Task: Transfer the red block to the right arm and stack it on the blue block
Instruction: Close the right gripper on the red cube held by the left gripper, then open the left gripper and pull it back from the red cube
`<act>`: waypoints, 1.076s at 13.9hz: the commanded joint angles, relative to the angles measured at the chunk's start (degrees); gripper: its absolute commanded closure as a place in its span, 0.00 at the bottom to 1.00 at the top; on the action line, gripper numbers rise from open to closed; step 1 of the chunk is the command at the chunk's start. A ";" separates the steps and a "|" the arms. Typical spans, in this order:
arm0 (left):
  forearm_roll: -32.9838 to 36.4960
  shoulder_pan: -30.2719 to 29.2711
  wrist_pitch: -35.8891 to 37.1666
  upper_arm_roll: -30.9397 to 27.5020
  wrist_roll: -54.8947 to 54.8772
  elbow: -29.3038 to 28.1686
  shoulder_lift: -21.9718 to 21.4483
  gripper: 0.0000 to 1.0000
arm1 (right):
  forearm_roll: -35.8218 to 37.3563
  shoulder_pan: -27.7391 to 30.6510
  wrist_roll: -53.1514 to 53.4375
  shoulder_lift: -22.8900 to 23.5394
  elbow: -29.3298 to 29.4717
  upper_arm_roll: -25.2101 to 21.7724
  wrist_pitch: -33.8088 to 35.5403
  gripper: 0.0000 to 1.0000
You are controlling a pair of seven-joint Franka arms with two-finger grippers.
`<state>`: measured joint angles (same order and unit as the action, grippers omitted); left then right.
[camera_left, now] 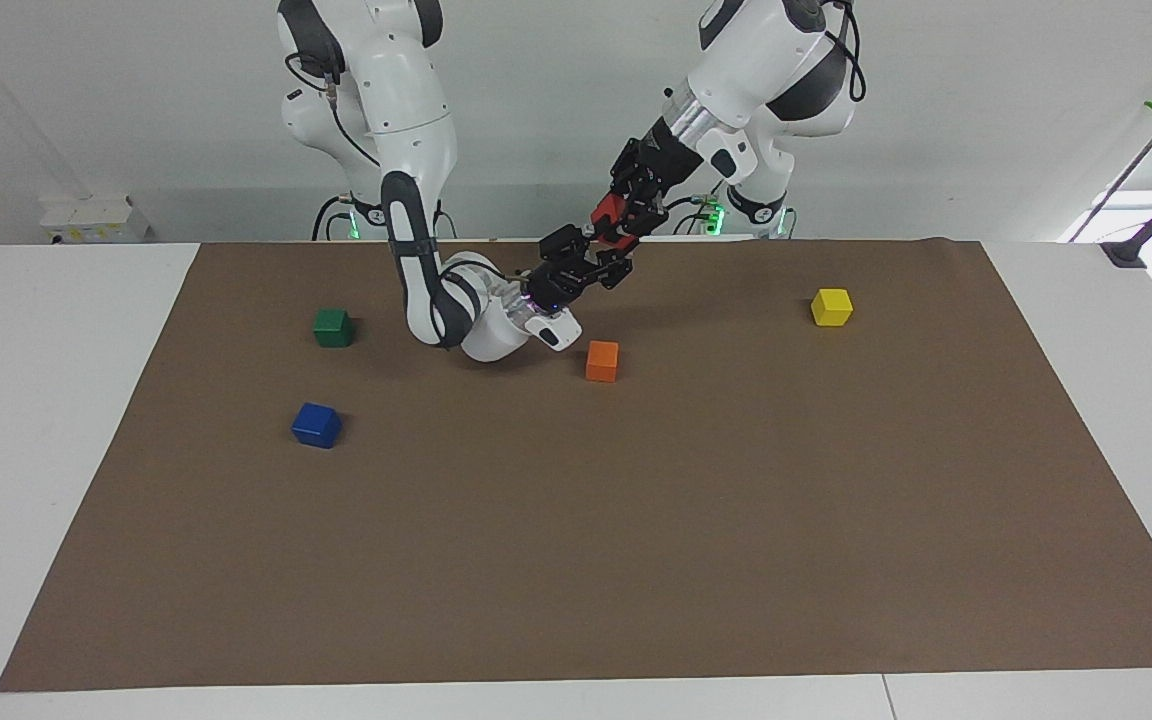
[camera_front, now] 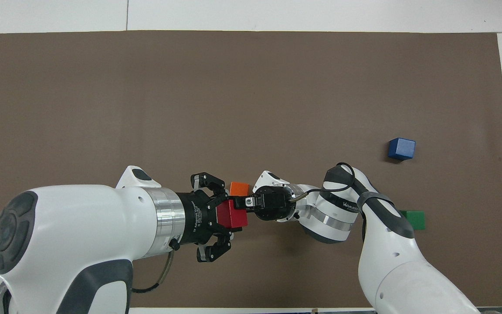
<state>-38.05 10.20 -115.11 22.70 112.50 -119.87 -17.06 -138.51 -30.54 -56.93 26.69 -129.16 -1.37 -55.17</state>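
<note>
five blocks, two arms

A robotics lab: 2 white Franka arms mounted at a white table covered by a brown mat, bare white wall, coloured test cubes, a camera stand clamped at the table's edge.

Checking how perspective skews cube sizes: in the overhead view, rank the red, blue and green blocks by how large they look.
1. Red block, held up nearer the camera, so it looks largest.
2. Blue block.
3. Green block, partly hidden by the right arm, so unsure.
</note>
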 commanded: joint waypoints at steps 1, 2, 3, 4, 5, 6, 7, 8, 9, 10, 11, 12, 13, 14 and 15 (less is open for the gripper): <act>-1.15 0.43 -0.99 -0.02 0.79 -1.25 -1.57 1.00 | 2.27 0.21 2.26 -2.52 -1.71 0.32 -1.77 1.00; -1.15 0.43 -0.99 -0.02 0.71 -1.25 -1.57 1.00 | 2.36 0.21 2.52 -2.96 -1.71 0.32 -2.47 1.00; -1.07 0.52 -0.91 -0.02 0.53 -1.25 -1.57 0.71 | 2.36 0.48 2.79 -3.40 -1.71 0.23 -3.00 1.00; -1.06 0.61 -0.91 0.06 0.88 -1.16 -1.57 0.09 | 2.45 0.91 3.31 -3.66 -1.62 0.23 -3.27 1.00; -1.06 0.52 -0.65 0.06 0.97 -0.90 -1.48 0.00 | 2.45 1.18 4.01 -3.75 -1.54 0.23 -3.36 1.00; -0.89 0.52 -0.56 0.06 0.71 -0.89 -1.48 0.00 | 2.89 1.27 4.19 -3.75 -1.36 0.23 -3.27 1.00; -0.63 0.43 -0.29 -0.02 0.53 -0.72 -1.40 0.00 | 2.98 1.36 4.11 -3.75 -1.27 0.23 -3.27 1.00; -0.45 0.09 -0.29 -0.11 0.44 -0.54 -1.40 0.00 | 3.06 1.53 4.19 -3.75 -1.18 0.14 -3.36 1.00; -0.36 -0.09 -0.12 -0.11 0.35 -0.54 -1.48 0.00 | 3.33 1.71 4.37 -3.75 -1.10 0.14 -3.36 1.00; -0.36 -0.27 1.10 -0.46 0.27 -0.37 -1.48 0.00 | 3.76 1.97 4.63 -3.75 -0.92 0.14 -3.71 1.00; -0.27 -1.05 3.20 -0.55 0.18 0.16 -1.66 0.00 | 4.03 2.32 4.90 -3.84 -0.75 0.14 -4.32 1.00; 0.34 -2.80 5.49 -0.47 0.09 0.77 -2.01 0.00 | 4.55 2.76 5.94 -4.19 -0.48 0.05 -4.68 1.00; 1.47 -3.69 7.60 -0.55 -0.69 0.86 -2.53 0.00 | 5.52 3.72 7.17 -4.89 -0.39 -0.03 -6.07 1.00; 2.27 -4.31 9.36 -0.64 -2.09 0.95 -3.15 0.00 | 7.09 5.04 8.40 -6.03 -0.04 -0.04 -8.61 1.00; 2.71 -5.97 10.86 -0.55 -3.94 0.86 -3.76 0.00 | 9.20 6.35 9.89 -7.17 0.39 -0.04 -11.59 1.00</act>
<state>-36.73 6.99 -108.25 22.02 111.11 -118.97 -18.47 -133.10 -27.02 -50.52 23.31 -128.82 -1.50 -61.43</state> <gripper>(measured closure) 0.000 0.423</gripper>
